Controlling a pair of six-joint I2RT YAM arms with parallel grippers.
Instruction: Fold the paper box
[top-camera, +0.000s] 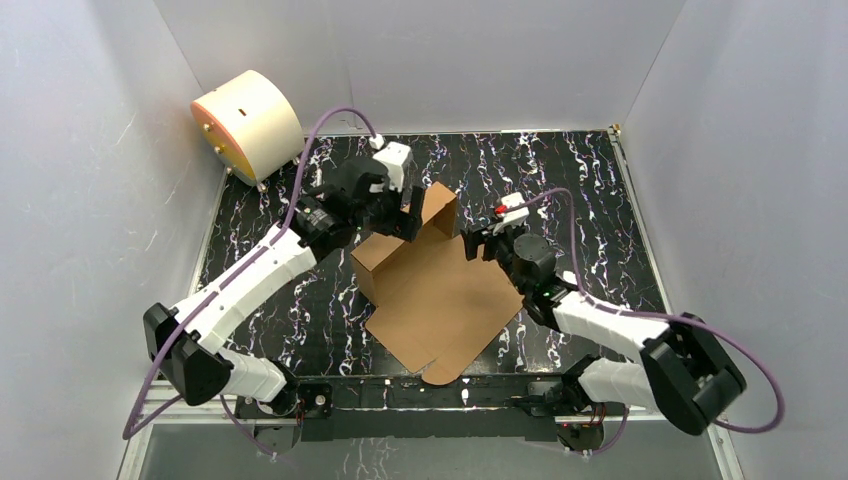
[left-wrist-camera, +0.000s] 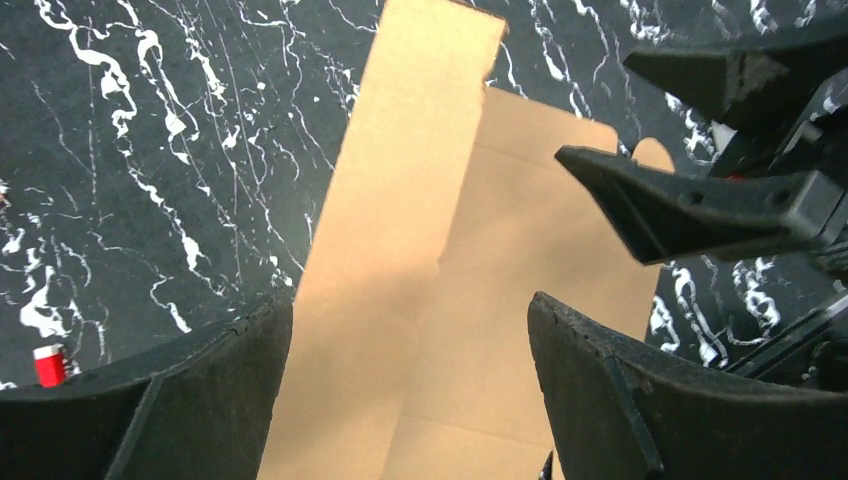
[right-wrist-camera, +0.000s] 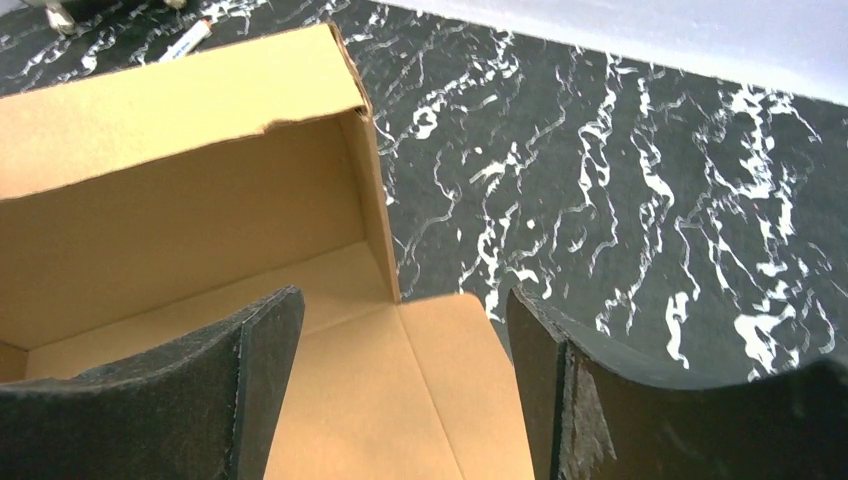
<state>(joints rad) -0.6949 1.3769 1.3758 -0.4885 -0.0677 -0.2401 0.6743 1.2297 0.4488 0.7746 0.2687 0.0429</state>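
On the surface (top-camera: 600, 200), between my arms: the paper box (top-camera: 440, 300), half raised, its long axis running away from me.
Its flat panel lies nearest; my right claw (top-camera: 475, 245), spread and empty, hangs just beside the right end of the standing wall; my left claw (top-camera: 400, 220), also spread, sits over the far wall.

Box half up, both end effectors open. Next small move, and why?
Probably: lower the left end effector onto the standing wall beneath it and close, to grip it. The paper box already has a wall standing, the left end effector is above it, and both end effectors are open, holding nothing.
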